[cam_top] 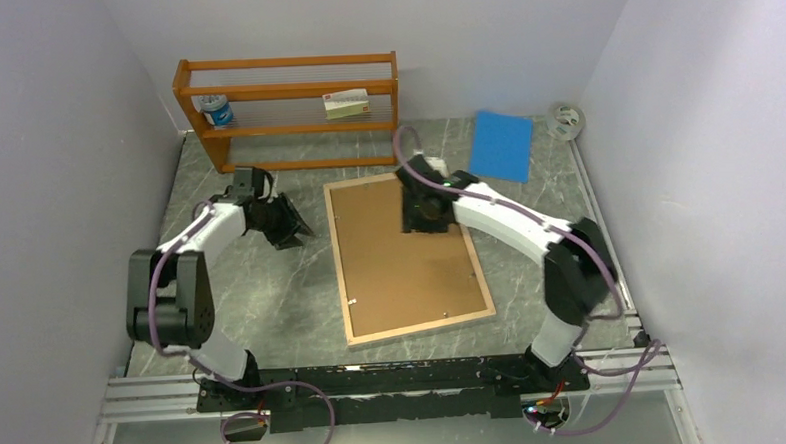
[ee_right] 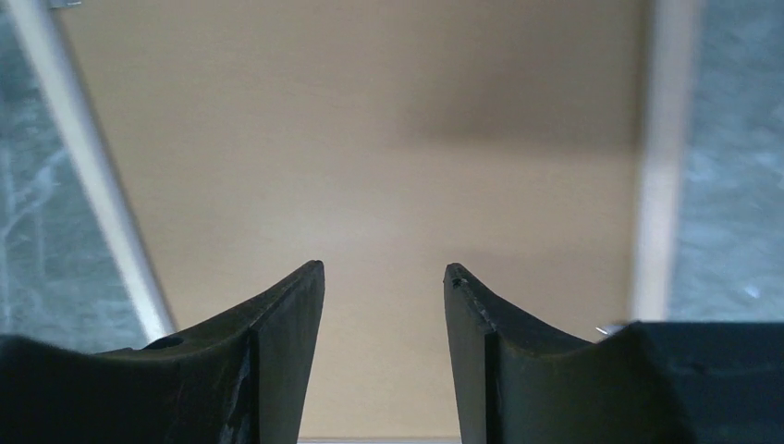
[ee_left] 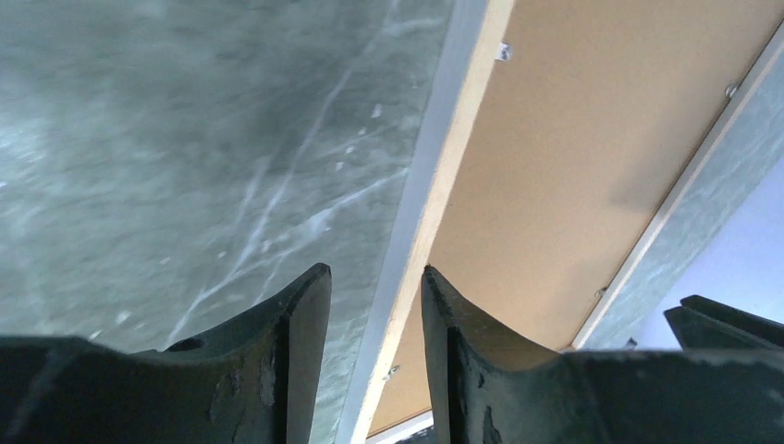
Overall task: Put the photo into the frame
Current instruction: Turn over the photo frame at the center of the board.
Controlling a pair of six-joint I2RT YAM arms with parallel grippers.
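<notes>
Left tool (ee_left: 374, 270) hangs with fingers parted and empty, facing the left rail of the frame (ee_left: 433, 185), whose white side only this wrist camera shows. Right tool (ee_right: 384, 266), likewise spread and empty, hovers over the brown backing board (cam_top: 401, 272). From above, the frame lies wood-side-up on the worktop (cam_top: 273, 307); anything beneath the board is hidden. Beyond stand an orange rack (cam_top: 285, 92) and a blue sheet (cam_top: 501, 144).

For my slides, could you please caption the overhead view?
Right gripper hovers open over the brown backing board in the frame; left gripper sits open beside its left edge.
</notes>
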